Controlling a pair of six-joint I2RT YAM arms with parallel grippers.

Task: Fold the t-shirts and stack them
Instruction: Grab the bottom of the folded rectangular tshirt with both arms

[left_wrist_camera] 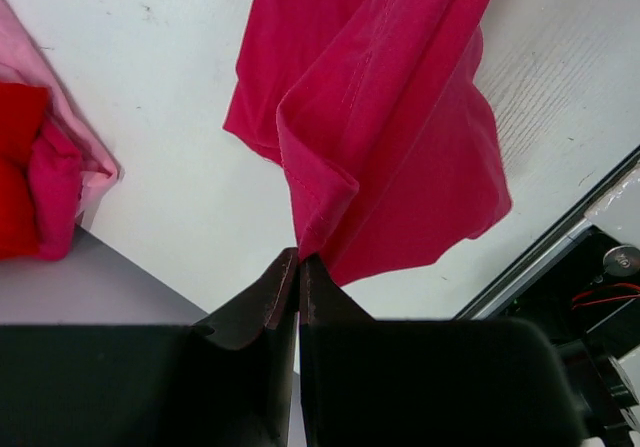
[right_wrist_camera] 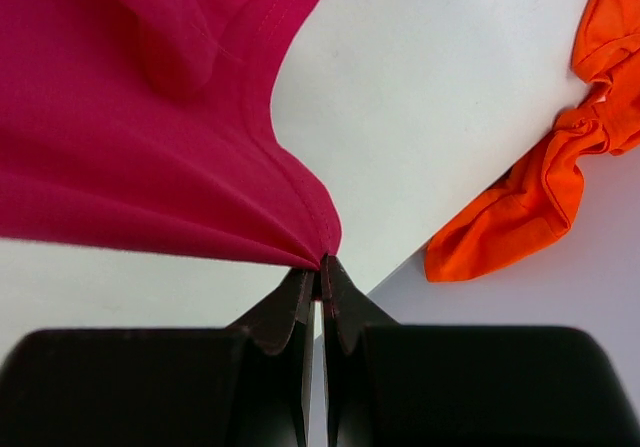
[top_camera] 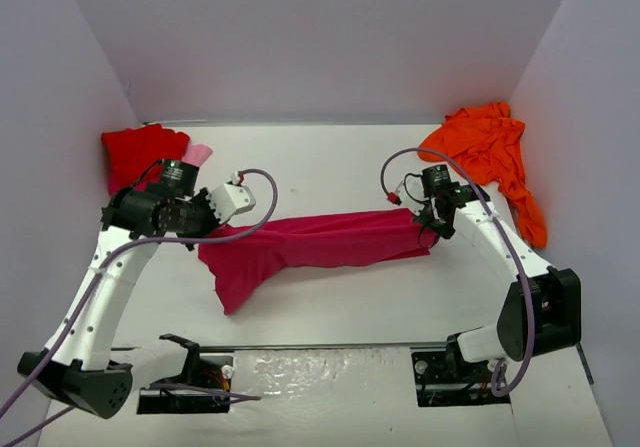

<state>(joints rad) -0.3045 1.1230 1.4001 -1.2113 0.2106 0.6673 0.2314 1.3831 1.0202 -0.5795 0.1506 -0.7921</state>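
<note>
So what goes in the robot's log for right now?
left gripper: shut on magenta t-shirt | right gripper: shut on it too | shirt: stretched between them, unfolded

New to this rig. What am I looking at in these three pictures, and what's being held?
Two white robot arms are bolted at the near edge of a white table. The wide picture looks down from above and behind them. The other two come from a camera on each wrist, so the dark wedges at the bottom are that arm's own claw. The left claw and right claw are each shut on an edge of a magenta-pink cloth t-shirt, which spans between them. A bright red cloth t-shirt lies at the far left, an orange cloth t-shirt at the far right.
</note>
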